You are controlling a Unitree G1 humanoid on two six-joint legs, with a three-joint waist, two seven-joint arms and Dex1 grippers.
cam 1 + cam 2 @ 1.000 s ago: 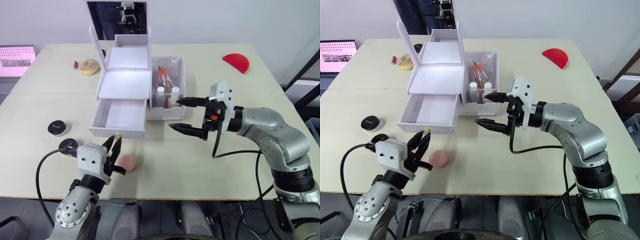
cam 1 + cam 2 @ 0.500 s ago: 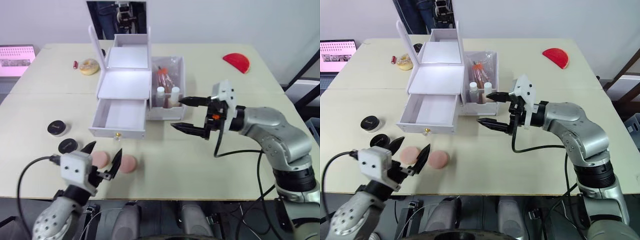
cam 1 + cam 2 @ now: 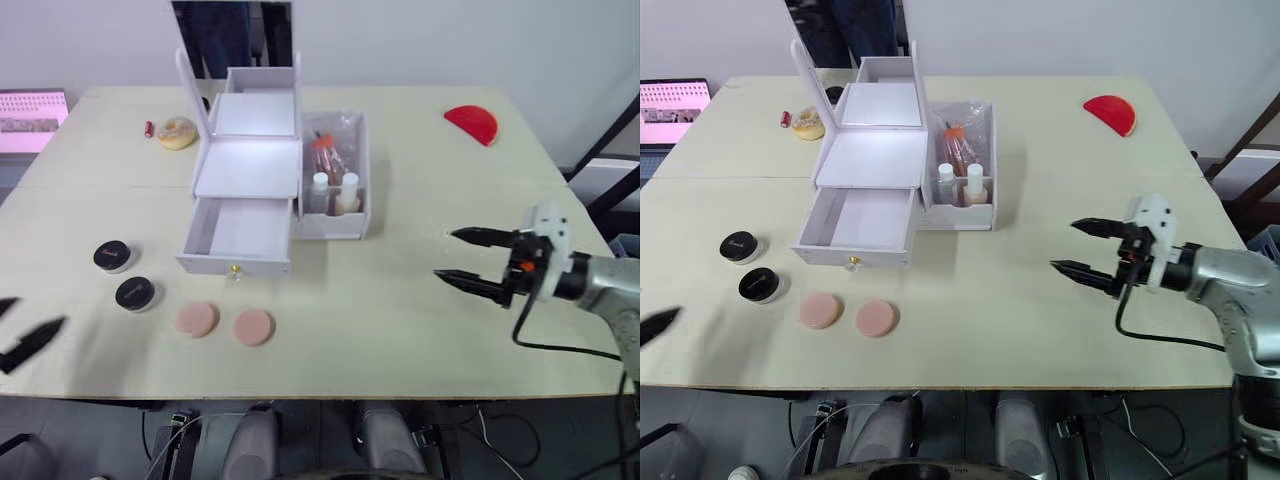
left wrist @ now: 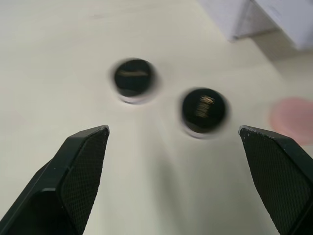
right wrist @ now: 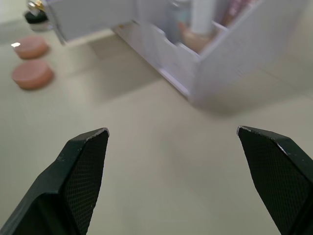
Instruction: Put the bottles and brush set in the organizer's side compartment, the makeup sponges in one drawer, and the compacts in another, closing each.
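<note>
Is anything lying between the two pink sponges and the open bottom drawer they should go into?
Nothing visible. The makeup sponges lie on bare table just in front of the open drawer, whose inside looks empty.

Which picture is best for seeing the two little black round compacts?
The left wrist view: the two black compacts sit large between the open left gripper fingers, though blurred. The eye views show them small on the table, left of the pink sponges.
</note>
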